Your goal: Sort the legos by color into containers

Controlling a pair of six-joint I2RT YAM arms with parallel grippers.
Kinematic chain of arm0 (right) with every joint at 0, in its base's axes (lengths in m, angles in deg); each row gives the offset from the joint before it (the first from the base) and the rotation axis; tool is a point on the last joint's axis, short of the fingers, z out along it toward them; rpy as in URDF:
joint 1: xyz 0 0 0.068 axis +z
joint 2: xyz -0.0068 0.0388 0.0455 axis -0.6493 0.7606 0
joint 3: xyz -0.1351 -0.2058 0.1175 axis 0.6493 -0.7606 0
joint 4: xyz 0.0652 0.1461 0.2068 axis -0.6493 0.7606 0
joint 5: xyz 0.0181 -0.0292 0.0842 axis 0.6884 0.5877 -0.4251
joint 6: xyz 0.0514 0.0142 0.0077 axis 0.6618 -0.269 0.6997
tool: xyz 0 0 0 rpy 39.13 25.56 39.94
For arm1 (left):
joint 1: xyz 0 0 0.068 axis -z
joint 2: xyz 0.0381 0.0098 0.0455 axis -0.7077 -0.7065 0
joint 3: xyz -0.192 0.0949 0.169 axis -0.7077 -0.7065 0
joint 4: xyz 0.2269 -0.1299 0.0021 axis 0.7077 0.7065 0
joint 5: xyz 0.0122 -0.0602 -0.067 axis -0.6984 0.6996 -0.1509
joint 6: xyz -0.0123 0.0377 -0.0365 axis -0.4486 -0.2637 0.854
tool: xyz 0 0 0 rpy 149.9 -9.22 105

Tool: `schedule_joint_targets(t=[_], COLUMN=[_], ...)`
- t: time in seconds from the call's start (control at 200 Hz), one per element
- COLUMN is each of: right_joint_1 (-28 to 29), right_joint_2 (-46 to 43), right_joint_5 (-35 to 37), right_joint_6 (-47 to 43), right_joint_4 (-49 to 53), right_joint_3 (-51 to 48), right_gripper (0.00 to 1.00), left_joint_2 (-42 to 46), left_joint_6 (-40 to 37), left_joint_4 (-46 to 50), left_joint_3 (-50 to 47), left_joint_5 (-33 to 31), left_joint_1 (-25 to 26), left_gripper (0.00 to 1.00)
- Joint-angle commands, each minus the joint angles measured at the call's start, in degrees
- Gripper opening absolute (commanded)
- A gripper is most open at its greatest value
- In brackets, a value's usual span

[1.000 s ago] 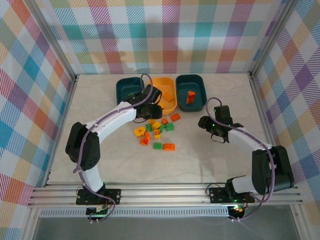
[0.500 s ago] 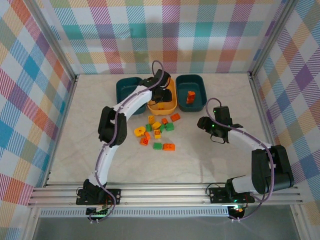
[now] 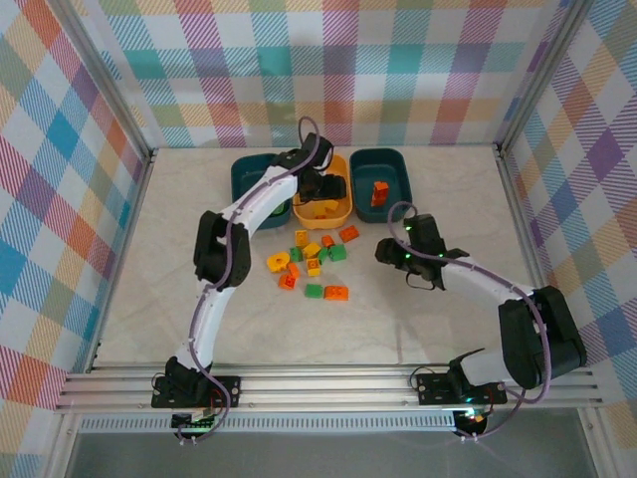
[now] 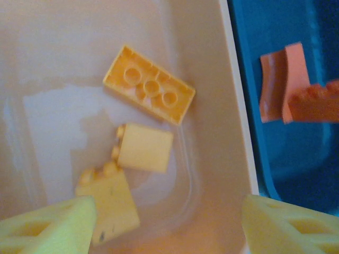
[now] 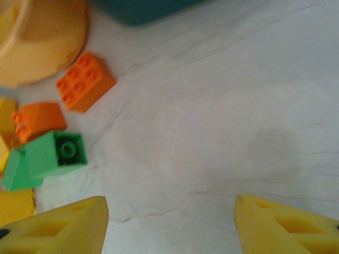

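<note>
1. The left hand (image 3: 320, 187) hangs over the yellow-orange tub (image 3: 343, 211), fingers spread wide with nothing between them.
2. From its wrist cam, three yellow bricks (image 4: 150, 91) lie loose on the tub floor right under it.
3. The right teal tub (image 3: 396, 169) sits just beside it with orange-red bricks (image 3: 379, 192) inside. The left teal tub (image 3: 247, 179) is on the other side.
4. The right hand (image 3: 386, 251) sits low over the bare worktop (image 3: 448, 199), also spread and empty.
5. The loose legos (image 3: 311, 264) are piled on the worktop in front of the tubs, between the arms. An orange brick (image 5: 85, 80) and a green brick (image 5: 55, 153) lie off to the side of the right hand.
</note>
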Motion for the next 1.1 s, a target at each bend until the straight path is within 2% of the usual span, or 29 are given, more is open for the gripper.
schedule_joint_targets(t=[0.0, 0.155, 0.215, 0.275, 0.435, 0.545, 0.655, 0.9, 1.095], right_joint_1=[6.78, 16.07, 19.38, 22.76, 27.49, 28.72, 28.82, 26.31, 22.32], right_joint_2=[1.84, 6.24, 8.30, 10.40, 16.07, 19.38, 20.34, 25.55, 26.64], right_joint_5=[0.04, 1.94, 5.78, 9.60, 11.16, 13.04, 13.82, 20.35, 12.35], right_joint_6=[-8.04, -14.14, -14.18, -14.80, -18.10, -20.25, -20.26, -19.34, -20.97], right_joint_4=[2.30, 13.53, 18.88, 22.74, 29.82, 32.14, 31.66, 28.73, 22.20], right_joint_3=[5.01, 11.21, 13.91, 16.00, 20.40, 22.56, 22.96, 26.60, 27.28], right_gripper=[0.65, 0.70, 0.71, 0.72, 0.78, 0.80, 0.80, 0.80, 0.76], left_joint_2=[16.24, 36.14, 41.71, 46.34, 56.79, 62.20, 65.85, 68.71, 67.57], left_joint_6=[1.21, 8.94, 11.54, 13.83, 16.94, 16.86, 16.86, 16.76, 16.29], left_joint_4=[-7.21, -22.39, -25.52, -29.84, -32.87, -30.42, -29.28, -28.71, -28.86], left_joint_3=[-12.55, -43.27, -53.09, -61.14, -76.77, -82.55, -85.62, -86.09, -85.81], left_joint_5=[1.80, 3.29, 3.60, 4.18, 3.30, 0.17, 0.52, 0.15, -0.27], left_joint_1=[-0.51, -2.59, -3.01, -3.27, -3.33, -3.41, -3.46, -3.52, -3.50], left_gripper=[0.75, 0.85, 0.88, 0.90, 0.94, 0.97, 0.97, 0.98, 0.98])
